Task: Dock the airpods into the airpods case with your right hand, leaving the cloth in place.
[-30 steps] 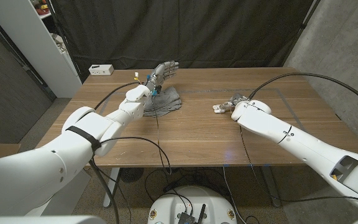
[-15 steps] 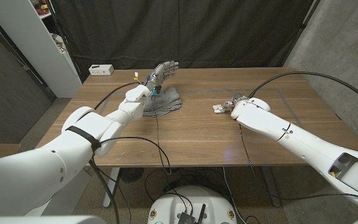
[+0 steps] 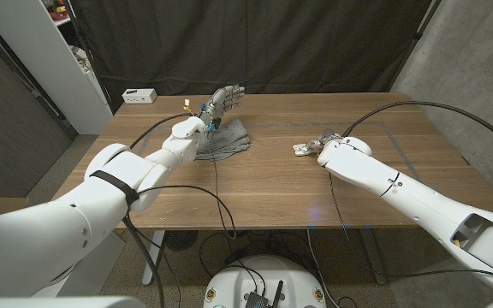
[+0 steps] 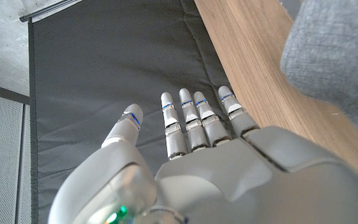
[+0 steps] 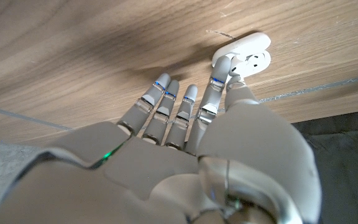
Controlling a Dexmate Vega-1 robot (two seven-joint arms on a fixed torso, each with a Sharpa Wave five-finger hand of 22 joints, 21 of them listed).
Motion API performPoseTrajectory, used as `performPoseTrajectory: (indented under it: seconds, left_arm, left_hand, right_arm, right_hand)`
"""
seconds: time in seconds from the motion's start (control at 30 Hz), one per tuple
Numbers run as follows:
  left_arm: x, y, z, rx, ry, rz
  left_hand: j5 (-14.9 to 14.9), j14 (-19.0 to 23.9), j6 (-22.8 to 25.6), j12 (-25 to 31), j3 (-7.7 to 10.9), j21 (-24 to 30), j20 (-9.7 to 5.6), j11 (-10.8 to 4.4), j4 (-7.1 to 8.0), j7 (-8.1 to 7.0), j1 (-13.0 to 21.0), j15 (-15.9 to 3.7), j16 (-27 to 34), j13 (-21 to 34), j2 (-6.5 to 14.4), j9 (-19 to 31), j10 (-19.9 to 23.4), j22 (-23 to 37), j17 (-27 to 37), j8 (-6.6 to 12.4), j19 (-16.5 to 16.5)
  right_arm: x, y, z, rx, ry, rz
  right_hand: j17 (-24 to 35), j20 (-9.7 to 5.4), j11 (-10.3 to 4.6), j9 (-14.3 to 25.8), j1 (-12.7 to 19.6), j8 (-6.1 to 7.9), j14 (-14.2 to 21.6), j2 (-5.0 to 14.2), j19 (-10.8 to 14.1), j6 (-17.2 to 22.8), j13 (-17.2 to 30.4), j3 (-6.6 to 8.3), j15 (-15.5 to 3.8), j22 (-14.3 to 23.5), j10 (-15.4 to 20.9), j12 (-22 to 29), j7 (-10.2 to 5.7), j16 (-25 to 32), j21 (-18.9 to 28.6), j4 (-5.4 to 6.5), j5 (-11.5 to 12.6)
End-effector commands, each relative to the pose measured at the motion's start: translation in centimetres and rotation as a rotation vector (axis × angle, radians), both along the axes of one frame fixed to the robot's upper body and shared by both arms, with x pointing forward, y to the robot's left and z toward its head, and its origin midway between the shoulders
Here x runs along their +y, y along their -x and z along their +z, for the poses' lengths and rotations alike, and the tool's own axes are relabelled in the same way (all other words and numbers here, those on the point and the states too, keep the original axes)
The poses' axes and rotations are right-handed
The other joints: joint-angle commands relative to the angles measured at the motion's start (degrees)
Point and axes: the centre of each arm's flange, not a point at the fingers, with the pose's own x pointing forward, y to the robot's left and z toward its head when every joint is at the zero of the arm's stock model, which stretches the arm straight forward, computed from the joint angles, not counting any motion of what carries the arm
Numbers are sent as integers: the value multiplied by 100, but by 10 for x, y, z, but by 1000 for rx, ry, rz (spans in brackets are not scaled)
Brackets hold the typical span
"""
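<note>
with my right hand point(image 5: 185, 130) reaching fingers-first to the open white plastic airpods case point(image 5: 244, 57) on the bare wooden table point(image 3: 264, 184), its grasp unclear, i would steady the case first, seat each earbud straight down, and keep clear of the grey cloth point(image 3: 227, 139) beside my open-fingered left hand point(image 3: 223, 100).

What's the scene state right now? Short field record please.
surface: wooden table
airpods case: white, lid open, lying on the table
right hand: at the case, fingers touching it
left hand: raised above the cloth, fingers apart, holding nothing
cloth: grey, crumpled on the table under the left hand
airpods: cannot tell whether docked
</note>
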Motion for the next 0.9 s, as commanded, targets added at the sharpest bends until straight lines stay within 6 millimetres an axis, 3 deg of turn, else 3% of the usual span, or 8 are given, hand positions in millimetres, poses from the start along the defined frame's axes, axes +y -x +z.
performPoseTrajectory:
  seconds: [0.03,0.9]
  left_arm:
    - [-1,-4,3,39,-3,18]
    - [-5,-4,7,37,-19,16]
  left_hand:
    - [33,-20,30,-6,8,35,10,5,22,32,-54,9,7,26,6,8,21,7,11,-2,-23]
    - [36,-20,29,-6,14,36,9,9,11,34,-69,6,8,28,0,0,29,6,8,-6,-22]
  right_arm:
    - [2,3,-2,-96,-4,-19]
    - [-7,-5,-17,-117,-6,-92]
  right_hand:
    - [8,-32,-17,-6,67,-16,99,-16,45,53,2,32,-746,-3,76,49,21,44,6,-43,20]
    - [-3,-89,31,-54,63,-53,202,-31,62,91,-4,52,-761,-6,209,80,33,74,9,-77,13]
